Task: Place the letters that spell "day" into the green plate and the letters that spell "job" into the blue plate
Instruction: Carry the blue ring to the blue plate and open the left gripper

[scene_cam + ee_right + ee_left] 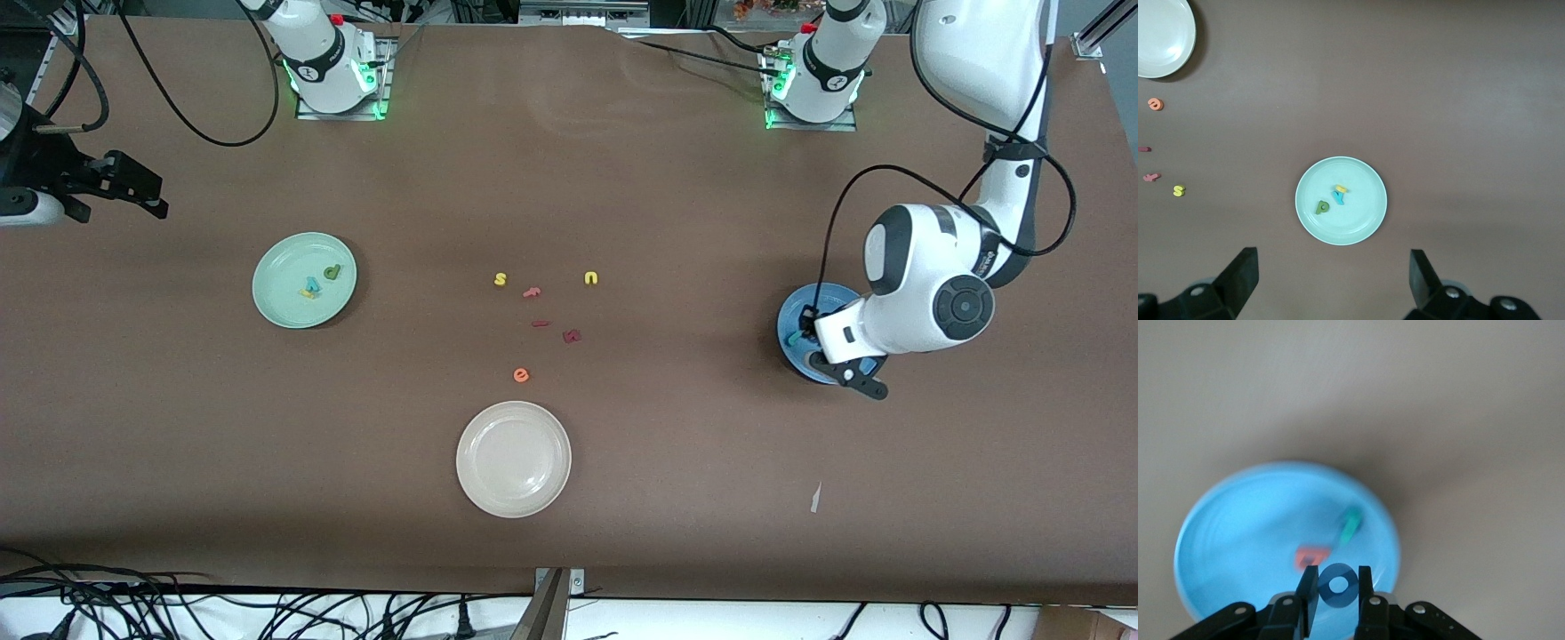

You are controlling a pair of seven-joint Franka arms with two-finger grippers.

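My left gripper [1338,577] hangs low over the blue plate [1225,540], shut on the blue ring-shaped o [1338,584]. On that plate lie the salmon-pink b [1313,556] and the teal j [1351,525]. From the front, the left hand covers most of the blue plate [791,322]. The green plate [304,280] holds the green d [332,273], with the teal y [1338,197] and yellow a [1341,189] touching beside it. My right gripper [1333,255] waits open and empty, high over the right arm's end of the table, with the green plate [1341,200] in its wrist view.
A cream-white plate [513,458] sits near the front camera at mid-table. Between the plates lie loose letters: yellow s [500,279], yellow u [590,278], pink f [532,292], two dark red letters [572,336] and orange e [521,375].
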